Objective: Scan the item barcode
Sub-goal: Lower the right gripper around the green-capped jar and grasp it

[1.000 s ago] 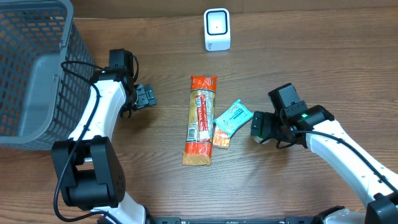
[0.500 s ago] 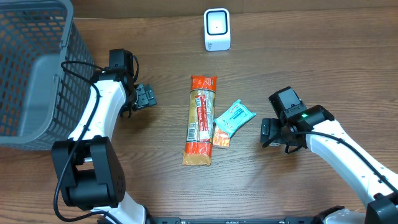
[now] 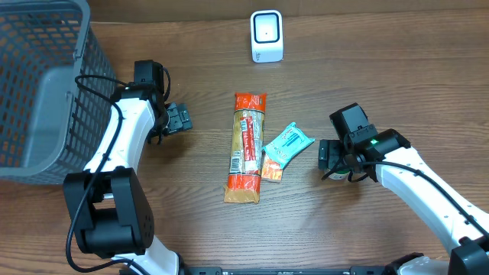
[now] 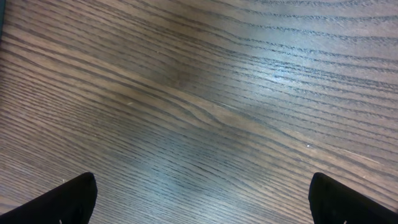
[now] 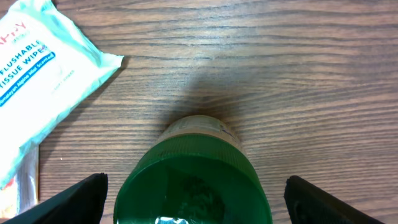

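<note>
Over the last second our right arm pulled its right gripper (image 3: 327,156) back from the wipes pack (image 3: 288,143), then eased it in again. It now sits between the middle of the table (image 3: 397,76) and its right edge, over a green-capped bottle (image 5: 193,183). The jaws have begun to narrow but are wide and clear of the cap on both sides. We judge a pick-up is starting, with the scanner (image 3: 267,36) at the far edge yet to be reached. The left gripper (image 3: 180,118) idles wide near the basket (image 3: 46,122) at the left edge. Overhead, the arm almost wholly hides the bottle. Only the right wrist view shows it, upright, near the wipes.
</note>
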Controlling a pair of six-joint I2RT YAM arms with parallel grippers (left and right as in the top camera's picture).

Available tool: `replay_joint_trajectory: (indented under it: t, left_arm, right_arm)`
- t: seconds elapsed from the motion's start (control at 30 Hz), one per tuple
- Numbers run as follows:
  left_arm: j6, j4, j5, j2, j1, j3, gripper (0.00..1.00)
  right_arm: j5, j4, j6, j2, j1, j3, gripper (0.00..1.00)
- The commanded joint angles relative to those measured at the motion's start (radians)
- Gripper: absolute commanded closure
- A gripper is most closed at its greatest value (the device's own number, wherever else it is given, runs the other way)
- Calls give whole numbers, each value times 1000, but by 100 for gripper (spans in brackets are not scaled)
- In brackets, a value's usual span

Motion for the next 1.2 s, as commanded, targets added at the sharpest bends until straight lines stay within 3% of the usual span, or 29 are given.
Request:
replay_joint_trajectory:
  t: [0.0, 0.37, 0.57, 1.17]
  left_arm:
    - [4, 1, 11, -4, 5, -3, 0]
    - [4, 1, 11, -4, 5, -3, 0]
    - [4, 1, 11, -4, 5, -3, 0]
    - [4, 1, 11, -4, 5, -3, 0]
  right_arm:
    - [3, 5, -12, 3, 5, -4, 12]
    - [1, 1, -13, 4, 5, -6, 16]
    - [0, -24, -65, 4, 5, -6, 31]
    - [-15, -73, -115, 4, 5, -6, 26]
